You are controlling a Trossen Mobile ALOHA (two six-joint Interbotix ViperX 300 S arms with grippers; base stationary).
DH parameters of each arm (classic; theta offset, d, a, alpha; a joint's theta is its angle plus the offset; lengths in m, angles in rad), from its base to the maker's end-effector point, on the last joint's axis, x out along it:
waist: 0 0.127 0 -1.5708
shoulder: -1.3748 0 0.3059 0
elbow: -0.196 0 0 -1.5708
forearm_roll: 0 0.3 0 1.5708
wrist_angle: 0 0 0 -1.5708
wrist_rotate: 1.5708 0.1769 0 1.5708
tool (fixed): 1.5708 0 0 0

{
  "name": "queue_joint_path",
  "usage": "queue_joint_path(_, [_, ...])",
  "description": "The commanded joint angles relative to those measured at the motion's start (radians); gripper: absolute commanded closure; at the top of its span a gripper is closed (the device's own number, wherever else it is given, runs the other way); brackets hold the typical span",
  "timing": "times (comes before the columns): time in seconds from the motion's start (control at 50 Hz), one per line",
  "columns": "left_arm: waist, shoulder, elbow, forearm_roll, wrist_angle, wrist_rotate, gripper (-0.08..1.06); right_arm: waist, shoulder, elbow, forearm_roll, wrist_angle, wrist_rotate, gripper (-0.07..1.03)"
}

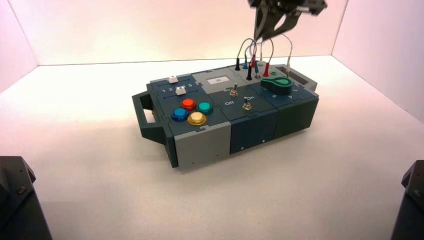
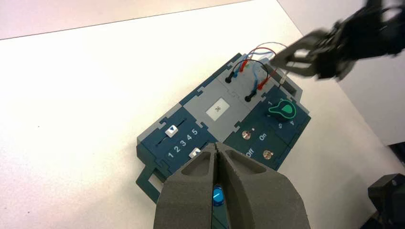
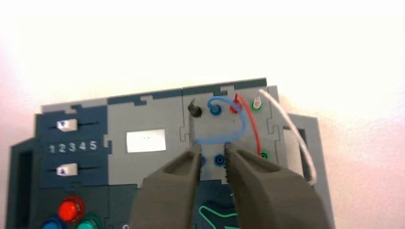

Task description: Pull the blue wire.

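Right claw [image 3: 213, 157] over blue wire [image 3: 220, 139]

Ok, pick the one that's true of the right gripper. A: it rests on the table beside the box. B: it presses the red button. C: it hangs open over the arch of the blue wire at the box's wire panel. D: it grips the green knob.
C: in the right wrist view the right gripper stands open with its fingers either side of the blue wire, not closed on it.

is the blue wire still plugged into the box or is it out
Plugged in at one end at least: the blue wire arches from a blue plug seated beside the red one. The right claw, open, hides its other end.
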Motion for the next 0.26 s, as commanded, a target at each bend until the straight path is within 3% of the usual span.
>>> queue_joint_path(0.02, [0.003, -0.003, -0.015, 0.002, -0.002, 0.003, 1.01, 0.006, -0.067, -0.012, 0.009, -0.002, 0.003, 0.63])
queue_joint_path(0.26, [0.003, -0.009, -0.015, 0.002, -0.003, 0.006, 1.01, 0.006, -0.132, 0.011, 0.014, 0.009, 0.003, 0.63])
